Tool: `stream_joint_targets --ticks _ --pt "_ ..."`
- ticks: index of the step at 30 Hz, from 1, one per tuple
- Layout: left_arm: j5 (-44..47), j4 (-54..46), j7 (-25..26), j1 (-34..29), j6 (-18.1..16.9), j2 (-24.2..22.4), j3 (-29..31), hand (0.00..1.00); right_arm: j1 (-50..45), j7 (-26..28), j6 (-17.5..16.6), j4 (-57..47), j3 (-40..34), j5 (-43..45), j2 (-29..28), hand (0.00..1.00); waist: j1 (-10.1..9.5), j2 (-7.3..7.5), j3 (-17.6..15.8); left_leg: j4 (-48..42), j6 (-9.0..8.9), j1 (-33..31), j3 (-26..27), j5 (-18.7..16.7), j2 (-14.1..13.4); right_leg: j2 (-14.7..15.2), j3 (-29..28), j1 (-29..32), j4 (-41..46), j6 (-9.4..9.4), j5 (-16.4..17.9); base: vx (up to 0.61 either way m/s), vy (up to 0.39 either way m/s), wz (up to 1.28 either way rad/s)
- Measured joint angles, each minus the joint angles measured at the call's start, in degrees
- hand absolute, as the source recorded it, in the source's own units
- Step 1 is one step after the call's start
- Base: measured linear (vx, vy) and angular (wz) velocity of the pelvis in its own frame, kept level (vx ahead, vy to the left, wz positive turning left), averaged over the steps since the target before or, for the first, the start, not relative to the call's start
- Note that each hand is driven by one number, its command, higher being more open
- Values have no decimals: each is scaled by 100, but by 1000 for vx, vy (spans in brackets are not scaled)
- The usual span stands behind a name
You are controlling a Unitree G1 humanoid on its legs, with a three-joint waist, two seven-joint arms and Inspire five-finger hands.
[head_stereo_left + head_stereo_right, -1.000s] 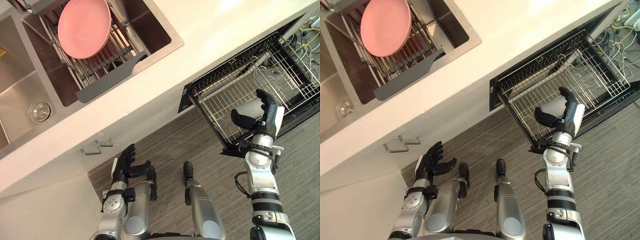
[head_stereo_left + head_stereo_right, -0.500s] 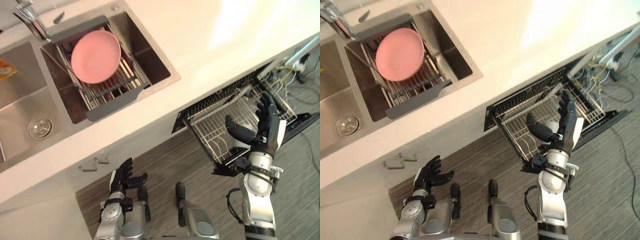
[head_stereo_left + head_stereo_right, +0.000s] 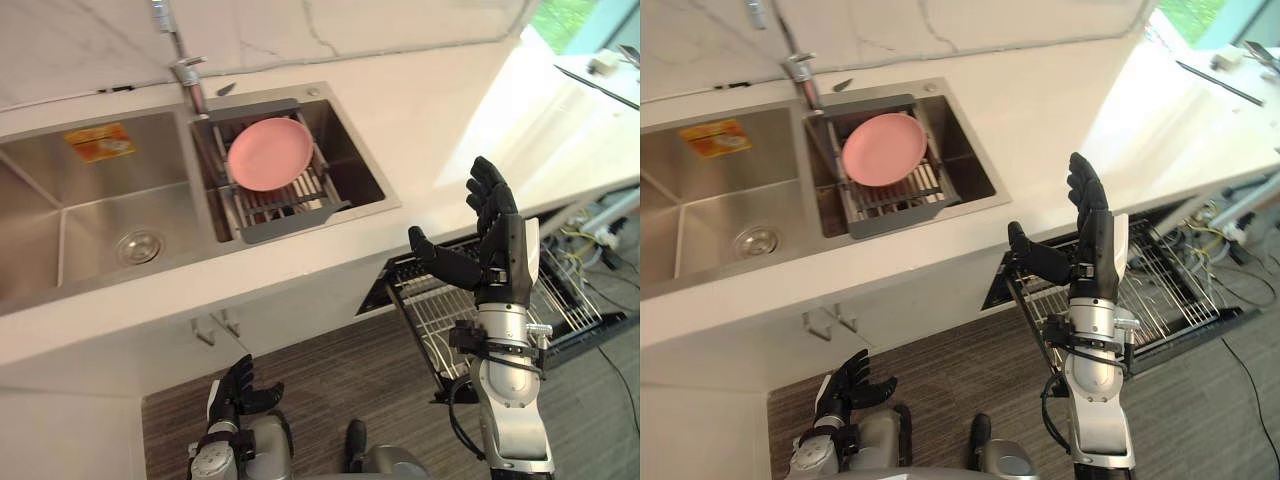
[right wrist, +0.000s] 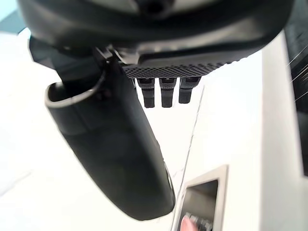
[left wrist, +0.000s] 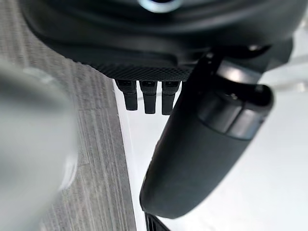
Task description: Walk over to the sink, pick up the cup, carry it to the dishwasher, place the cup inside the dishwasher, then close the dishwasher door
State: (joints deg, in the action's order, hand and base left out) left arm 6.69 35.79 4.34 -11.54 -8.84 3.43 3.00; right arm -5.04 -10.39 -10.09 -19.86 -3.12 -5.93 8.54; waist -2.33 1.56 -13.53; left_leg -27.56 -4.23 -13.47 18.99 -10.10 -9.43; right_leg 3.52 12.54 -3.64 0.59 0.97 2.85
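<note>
My right hand (image 3: pixel 495 240) is raised in front of the white counter edge, open, with straight fingers and the thumb (image 4: pixel 110 144) spread; it holds nothing. Below and behind it the dishwasher's wire rack (image 3: pixel 430 310) is pulled out over the lowered door (image 3: pixel 590 335). My forearm covers the middle of the rack. My left hand (image 3: pixel 236 385) hangs low by the white cabinet front, open, with relaxed fingers and nothing in it. The steel double sink (image 3: pixel 90 215) lies at the left of the counter.
A pink plate (image 3: pixel 268 153) lies on a grey drying rack (image 3: pixel 285 205) across the right sink basin, below the tap (image 3: pixel 180 60). The white counter (image 3: pixel 440 120) runs to the right. Cables (image 3: pixel 600 240) lie beyond the dishwasher. Grey wood floor (image 3: pixel 330 370) is in front.
The camera has tilted up, so more of the sink and counter now shows. My right hand has let go of the white cup over the rack, straightened its fingers and risen.
</note>
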Motion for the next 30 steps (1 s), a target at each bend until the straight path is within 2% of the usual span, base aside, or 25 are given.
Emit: stream_joint_targets --ticks 1,2,3,5,6,7,8,9,10,11,13,14,16,17,18,19,21,24,25,30 --pt "-1 32 1 -31 1 -30 -17 90 117 -6 -7 65 -53 0 127 90 32 -79 100 451 106 46 421 20 -17 74 130 4 8 78 36 15 73 54" --pt "-2 33 2 -48 -1 -42 -15 90 192 -11 -18 149 -76 -1 177 90 22 -91 120 615 425 114 525 163 40 119 157 3 24 135 63 54 104 38" --pt "-2 32 4 -90 -1 -34 -7 90 334 -11 -13 363 -83 -1 224 90 -21 -31 181 854 589 204 525 276 231 238 167 14 26 216 64 130 138 21" --pt "-4 38 31 -109 2 -21 1 90 472 0 7 599 -93 -50 283 90 -80 19 244 945 642 219 490 260 422 383 249 4 34 348 94 164 149 28" --pt "-4 51 41 -98 22 -18 -8 90 480 1 25 709 -115 -91 276 90 -55 34 248 1053 720 325 405 213 593 537 377 -20 265 499 228 170 136 50" --pt "-7 69 36 -98 48 -12 -18 90 482 16 91 857 -115 -132 279 90 -20 62 252 1260 767 563 323 154 808 762 467 6 820 588 515 170 132 53" --pt "-7 81 36 -101 55 -18 -26 90 485 25 117 946 -116 -160 281 90 -3 61 255 1369 788 704 274 150 908 868 475 78 1221 585 653 167 133 55" --pt "-8 80 36 -116 55 -5 -71 90 483 35 182 1091 -121 -259 281 90 71 28 282 1533 841 931 130 135 1037 1081 467 315 2156 519 794 129 101 45" --pt "-11 75 37 -113 55 16 -92 90 484 46 213 1147 -123 -279 279 90 114 22 294 1594 883 1021 66 130 1077 1167 413 472 2645 488 805 165 116 59" --pt "-46 72 47 -103 58 89 -168 90 469 66 237 1227 -117 -327 264 90 193 67 321 1718 961 1188 -77 134 1167 1241 72 786 3384 403 863 189 68 61" --pt "-124 69 52 -101 59 200 -241 90 424 125 255 1261 -114 -360 255 90 265 134 368 1788 968 1357 -208 175 1215 1130 -419 1031 3619 351 1042 221 15 51" --pt "-123 65 61 -87 59 218 -236 90 436 137 254 1259 -112 -421 257 90 294 145 386 1769 933 1396 -288 207 1212 1001 -620 1196 3478 312 1165 230 -48 41" --pt "-120 69 94 -158 88 260 -226 90 418 144 262 1260 -129 -491 270 90 392 138 389 1692 903 1401 -487 226 1184 719 -991 1305 2841 280 1191 209 -79 53" --pt "-123 69 88 -198 89 297 -233 90 414 144 283 1258 -134 -502 277 90 425 155 399 1661 874 1403 -576 209 1187 597 -1178 1302 2314 317 1013 194 -111 50" --pt "-146 103 68 -229 91 345 -229 90 419 153 295 1256 -138 -518 295 90 434 211 424 1588 736 1413 -643 118 1236 509 -1369 1316 1795 563 383 244 -147 43" --pt "-196 137 72 -268 112 258 -215 90 374 186 326 1264 -145 -554 354 90 414 69 491 1572 679 1412 -733 83 1117 425 -1335 1155 1590 484 286 211 -113 18" --pt "-220 133 70 -452 107 200 -206 90 251 237 326 1249 -147 -589 388 90 308 -46 558 1652 611 1502 -728 42 930 223 -1353 841 1020 409 75 220 -89 -20" --pt "-223 159 64 -491 112 151 -218 90 87 283 327 1224 -248 -777 418 90 326 -50 562 1833 586 1621 -744 57 848 117 -1337 637 641 357 -71 107 -56 -10" --pt "-452 479 -37 -211 40 264 -431 90 -353 376 338 887 -538 -779 420 90 331 122 536 2349 576 1710 -972 347 1010 158 -1372 383 -104 388 -524 0 0 0" --pt "-452 482 -37 -211 38 266 -429 90 -353 375 338 888 -537 -779 419 90 332 114 531 2353 575 1712 -972 346 1010 155 -1369 383 -106 388 -524 0 0 0"
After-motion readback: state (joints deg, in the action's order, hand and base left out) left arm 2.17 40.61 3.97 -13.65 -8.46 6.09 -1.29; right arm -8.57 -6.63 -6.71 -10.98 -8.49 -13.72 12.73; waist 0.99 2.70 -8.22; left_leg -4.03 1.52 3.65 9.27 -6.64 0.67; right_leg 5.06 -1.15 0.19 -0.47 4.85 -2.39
